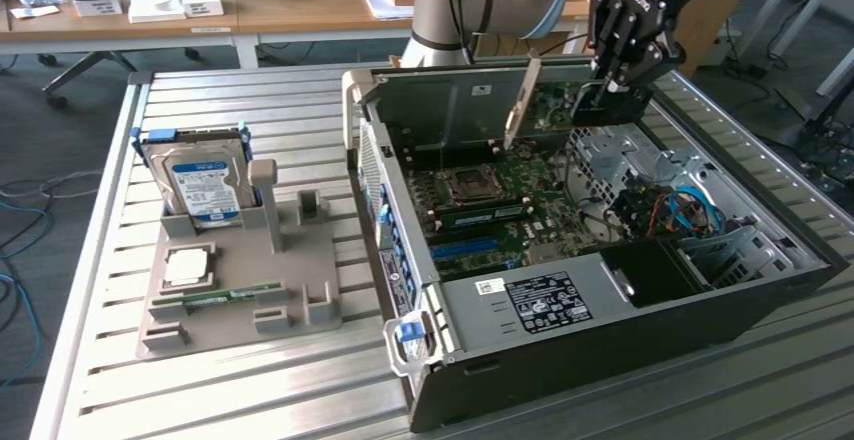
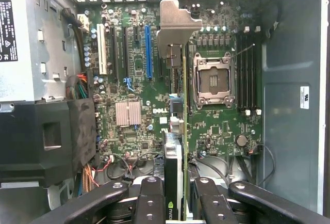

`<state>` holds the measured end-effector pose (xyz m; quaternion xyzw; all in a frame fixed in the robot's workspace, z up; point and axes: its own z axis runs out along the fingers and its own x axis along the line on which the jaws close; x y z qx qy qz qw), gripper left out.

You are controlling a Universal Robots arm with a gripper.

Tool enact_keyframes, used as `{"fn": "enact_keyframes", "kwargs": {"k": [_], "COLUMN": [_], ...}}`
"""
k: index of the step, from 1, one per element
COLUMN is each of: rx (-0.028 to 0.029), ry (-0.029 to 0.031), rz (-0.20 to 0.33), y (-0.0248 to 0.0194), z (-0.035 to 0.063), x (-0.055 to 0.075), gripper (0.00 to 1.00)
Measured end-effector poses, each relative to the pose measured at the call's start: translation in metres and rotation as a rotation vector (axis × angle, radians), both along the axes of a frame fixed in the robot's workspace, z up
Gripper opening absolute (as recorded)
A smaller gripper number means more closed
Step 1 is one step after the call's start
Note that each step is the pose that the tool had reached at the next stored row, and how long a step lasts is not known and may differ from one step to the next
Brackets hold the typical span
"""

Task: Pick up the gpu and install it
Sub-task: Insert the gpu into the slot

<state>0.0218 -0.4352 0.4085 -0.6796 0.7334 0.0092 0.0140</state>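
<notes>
My gripper (image 1: 610,98) is shut on the gpu (image 1: 549,108), a green card with a black cooler. I hold it on edge above the far end of the open computer case (image 1: 747,290). The card's silver end bracket (image 1: 522,100) hangs down toward the case's rear wall. In the wrist view the gpu (image 2: 174,152) runs edge-on between my two fingers (image 2: 150,198), and its bracket (image 2: 177,25) is at the far end. Below it lies the motherboard (image 2: 134,79), with a blue slot (image 2: 148,51) and the processor socket (image 2: 211,79) on either side of the card's line.
A grey fixture tray (image 1: 307,265) stands on the slatted table at the exterior view's left. It holds a hard drive (image 1: 200,175), a processor (image 1: 187,265) and a RAM stick (image 1: 227,297). Inside the case are a power supply (image 1: 534,305) and cables (image 1: 674,210). A desk (image 1: 267,15) stands behind.
</notes>
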Motion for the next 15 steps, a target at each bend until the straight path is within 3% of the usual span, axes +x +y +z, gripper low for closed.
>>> {"fn": "enact_keyframes", "kwargs": {"k": [15], "rx": [0.0001], "ry": [-0.003], "rz": [0.001], "y": [0.0], "z": [-0.0005], "x": [-0.0043], "gripper": [0.27]}}
